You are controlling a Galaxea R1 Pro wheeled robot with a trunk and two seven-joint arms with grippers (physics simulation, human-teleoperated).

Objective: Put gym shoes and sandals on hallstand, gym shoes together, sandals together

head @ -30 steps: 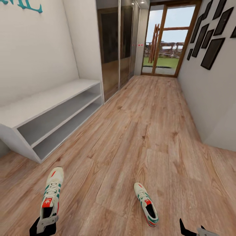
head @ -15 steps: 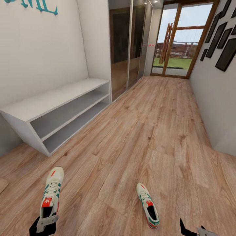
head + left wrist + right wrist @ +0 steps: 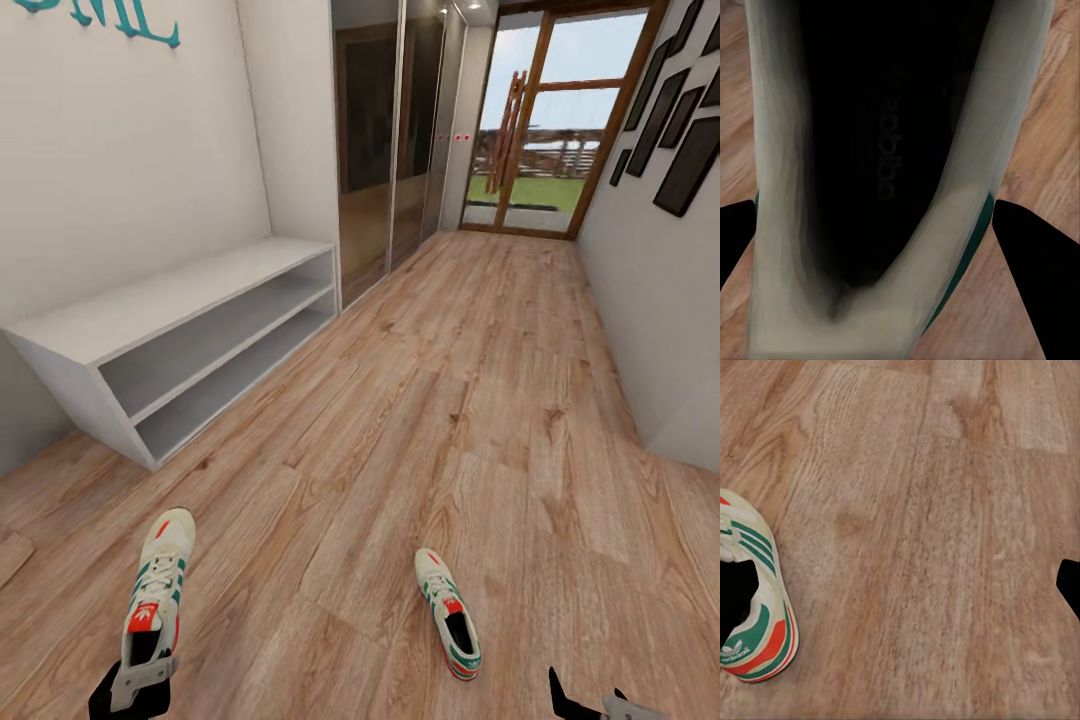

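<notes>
The left tool [image 3: 140, 685] is closed on the heel of one gym shoe [image 3: 157, 590], near left and still well short of the hallstand [image 3: 180, 340]; held so far back, the toe could sag and strike the surface's edge. Its wrist view shows the shoe's dark insole [image 3: 881, 150] between the fingers. The right tool [image 3: 585, 705] is spread wide, apparently empty, with the second gym shoe [image 3: 449, 613] on the corridor floor [image 3: 450, 400] beside it, its heel logo plain in the right wrist view.

The wood-plank floor [image 3: 450, 400] runs far down the corridor. One shoe [image 3: 449, 612] lies on it near right, toe pointing far. The grey rack [image 3: 170, 345] stands on the floor at left against the wall, its shelves bare.
</notes>
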